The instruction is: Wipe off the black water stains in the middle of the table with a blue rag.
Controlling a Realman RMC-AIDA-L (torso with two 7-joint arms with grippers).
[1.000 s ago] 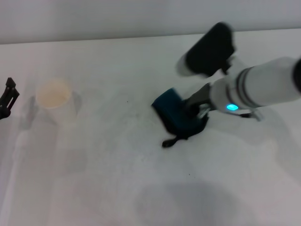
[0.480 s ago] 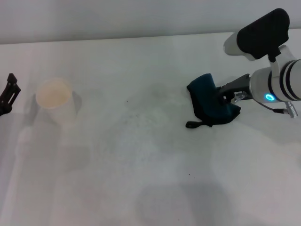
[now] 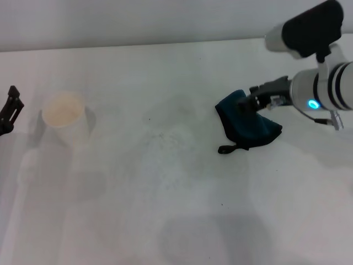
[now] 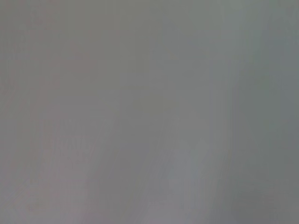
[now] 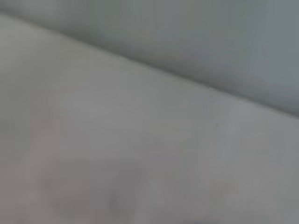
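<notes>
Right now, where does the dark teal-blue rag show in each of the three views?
Head view: dark teal-blue bunched rag right of centre on the white table, at the right gripper.
Left wrist view: not in it.
Right wrist view: not in it.
Shared landmark: only the bare table surface.

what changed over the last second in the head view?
The right gripper dragged the blue rag across the table from near the middle toward the robot's right; in the last half second the rag barely shifted. It is opening to let go of the rag. The cup and left gripper at the left edge stayed put.
</notes>
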